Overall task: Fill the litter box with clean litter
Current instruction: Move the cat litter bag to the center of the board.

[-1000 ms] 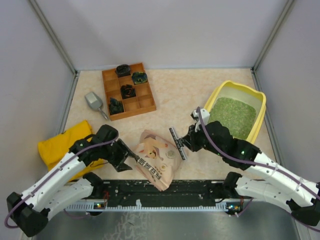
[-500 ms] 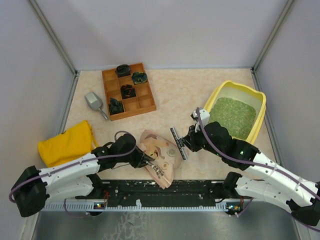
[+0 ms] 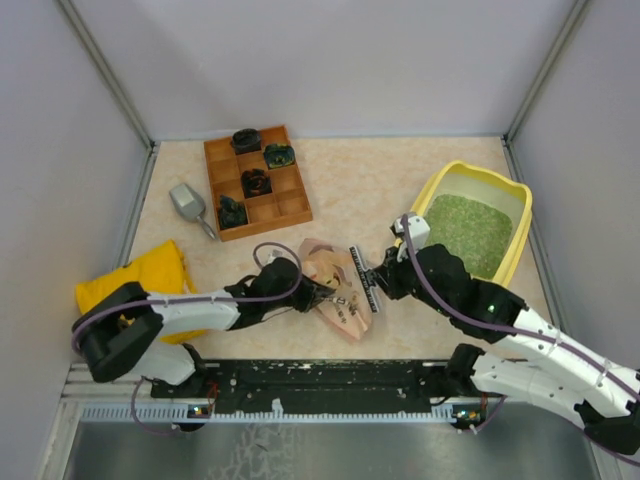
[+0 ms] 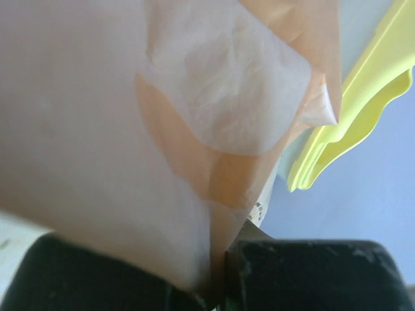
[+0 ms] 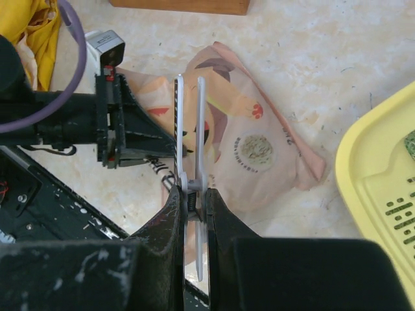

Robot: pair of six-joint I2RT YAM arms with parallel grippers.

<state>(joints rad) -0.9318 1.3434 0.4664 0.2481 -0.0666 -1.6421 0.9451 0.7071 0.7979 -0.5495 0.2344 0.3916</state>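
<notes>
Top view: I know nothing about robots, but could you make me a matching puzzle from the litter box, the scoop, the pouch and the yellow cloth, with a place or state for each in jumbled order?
Things:
1. litter box
2. scoop
3. pouch
4. cloth

Places or states:
A. lying just left of the wooden tray
B. holding green litter
C. pinched by the left gripper
D. crumpled by the left wall

Pairs: 1-B, 2-A, 3-C, 4-D
</notes>
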